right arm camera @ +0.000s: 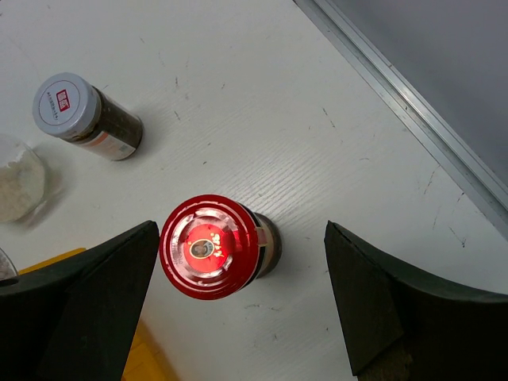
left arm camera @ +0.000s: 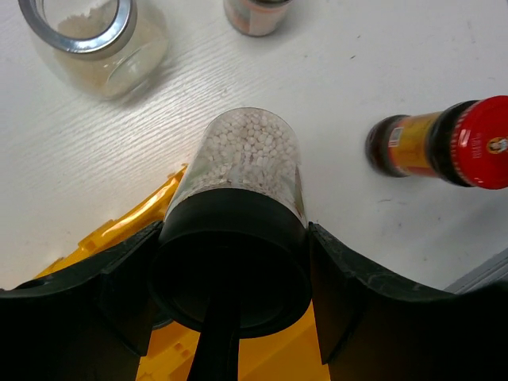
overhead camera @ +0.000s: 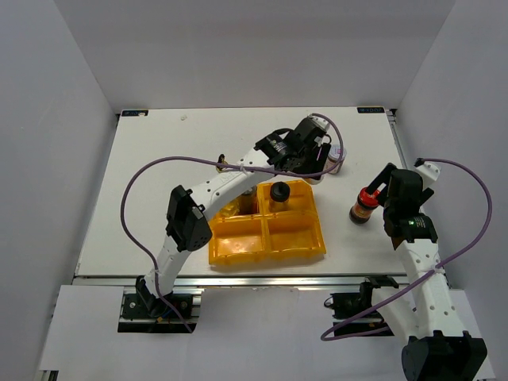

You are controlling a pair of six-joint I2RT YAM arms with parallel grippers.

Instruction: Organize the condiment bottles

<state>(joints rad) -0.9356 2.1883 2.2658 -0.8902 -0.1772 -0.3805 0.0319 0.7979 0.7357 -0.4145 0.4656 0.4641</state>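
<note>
Black left jaws clamp a black-lidded shaker (left arm camera: pixel 248 171); right jaws gape.

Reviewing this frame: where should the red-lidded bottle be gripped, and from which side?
Grip the red-lidded bottle across its round red cap, coming straight down. It stands upright on the table, clear of the yellow tray, with free space either side. The open right gripper hangs over it, a finger on each flank, so closing there should likely hold.
</note>
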